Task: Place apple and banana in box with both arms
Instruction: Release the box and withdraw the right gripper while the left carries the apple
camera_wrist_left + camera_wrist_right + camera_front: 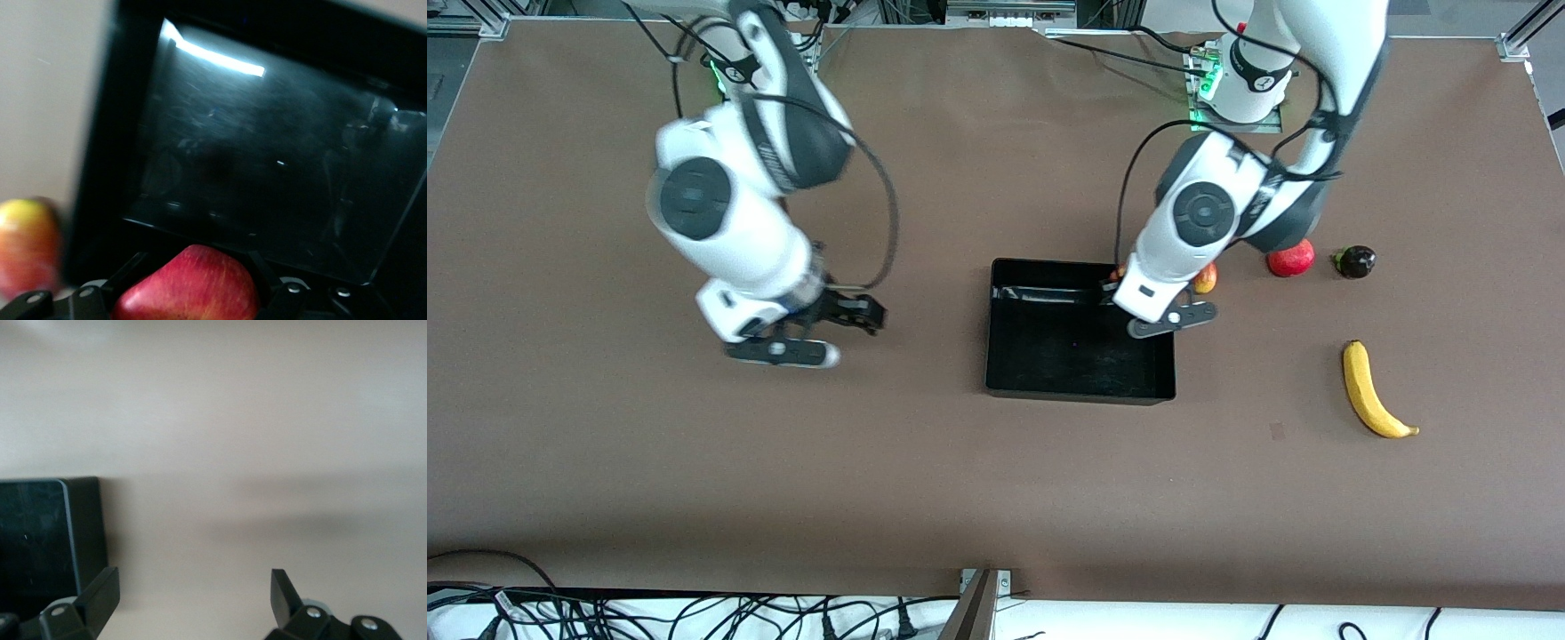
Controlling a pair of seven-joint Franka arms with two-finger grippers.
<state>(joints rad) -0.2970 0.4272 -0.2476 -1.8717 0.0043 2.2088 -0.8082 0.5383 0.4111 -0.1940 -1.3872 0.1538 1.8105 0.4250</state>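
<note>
My left gripper [190, 297] is shut on the apple [190, 283], red with yellowish streaks, and holds it over the black box [267, 167]. In the front view the left arm's wrist [1165, 302] hangs over the box's [1080, 396] corner toward the left arm's end and hides the apple. The banana [1374, 391] lies on the table beside the box, toward the left arm's end. My right gripper [854, 313] is open and empty [193, 593] above bare table, beside the box [40, 533] toward the right arm's end.
A red-yellow mango [1207, 278] lies just outside the box by the left wrist and shows in the left wrist view [27, 247]. A red pomegranate [1291, 258] and a small dark fruit [1354, 261] lie farther toward the left arm's end.
</note>
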